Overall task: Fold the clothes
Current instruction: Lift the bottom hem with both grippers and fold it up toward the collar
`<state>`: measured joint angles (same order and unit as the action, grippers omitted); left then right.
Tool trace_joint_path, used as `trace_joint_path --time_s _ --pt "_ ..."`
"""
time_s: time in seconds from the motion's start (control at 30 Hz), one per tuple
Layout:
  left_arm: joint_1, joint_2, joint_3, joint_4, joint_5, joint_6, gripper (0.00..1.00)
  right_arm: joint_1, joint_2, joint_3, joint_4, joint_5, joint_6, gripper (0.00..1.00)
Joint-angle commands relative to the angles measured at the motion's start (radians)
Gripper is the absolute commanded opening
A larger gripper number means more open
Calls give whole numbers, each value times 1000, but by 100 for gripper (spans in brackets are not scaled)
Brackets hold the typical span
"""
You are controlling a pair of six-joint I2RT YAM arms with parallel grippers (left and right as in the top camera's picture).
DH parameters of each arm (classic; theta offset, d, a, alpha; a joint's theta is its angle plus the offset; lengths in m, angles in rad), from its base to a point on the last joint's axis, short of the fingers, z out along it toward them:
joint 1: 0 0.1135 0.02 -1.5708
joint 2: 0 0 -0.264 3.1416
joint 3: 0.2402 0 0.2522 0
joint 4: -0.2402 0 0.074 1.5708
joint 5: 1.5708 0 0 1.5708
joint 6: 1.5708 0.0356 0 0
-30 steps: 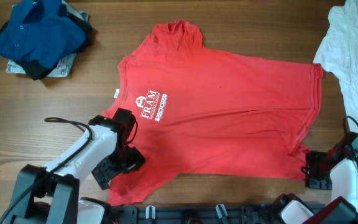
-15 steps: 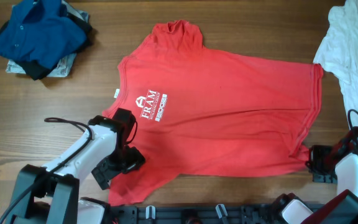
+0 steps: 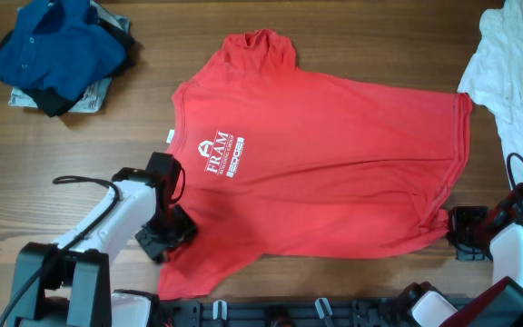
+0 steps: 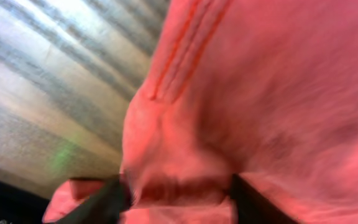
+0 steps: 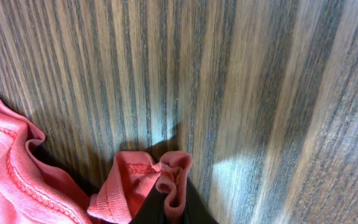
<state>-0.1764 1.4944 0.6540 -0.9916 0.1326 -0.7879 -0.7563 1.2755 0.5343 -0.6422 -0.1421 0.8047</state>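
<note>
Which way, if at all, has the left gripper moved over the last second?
Yes. In the overhead view the left gripper has slid to its own left, away from the white lettering on the red T-shirt; the lettering has stayed put.

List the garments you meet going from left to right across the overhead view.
blue collared shirt → red T-shirt → white garment

Left end effector (image 4: 176, 191) farther left
</note>
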Motion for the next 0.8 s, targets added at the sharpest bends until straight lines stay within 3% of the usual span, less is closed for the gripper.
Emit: trace_joint_path --time_s 0.0,0.07,0.17,0.27,0.37,0.4,0.43,0.53,0.77 --pt "5 7 -7 -33 -39 -5 86 -3 8 20 -2 -22 -21 6" --pt "5 7 -7 -24 -48 -6 91 -3 8 20 -1 -39 -29 6" --pt "5 7 -7 1 -26 -8 86 -3 8 21 6 -71 -45 6" --pt "5 8 -26 37 34 -9 90 -3 8 20 5 -77 -47 6" --pt "5 8 -64 76 81 -39 86 -3 8 20 6 -77 -47 6" --pt "5 8 -80 89 93 -39 78 -3 8 20 6 -78 -47 6" --pt "5 7 -90 91 92 -39 54 -3 8 20 6 -81 -46 6" --pt "5 7 -89 86 96 -39 4 -3 7 21 6 -108 -47 6" --pt "5 -59 43 -50 101 3 4 -3 -30 45 -32 -114 -78 4"
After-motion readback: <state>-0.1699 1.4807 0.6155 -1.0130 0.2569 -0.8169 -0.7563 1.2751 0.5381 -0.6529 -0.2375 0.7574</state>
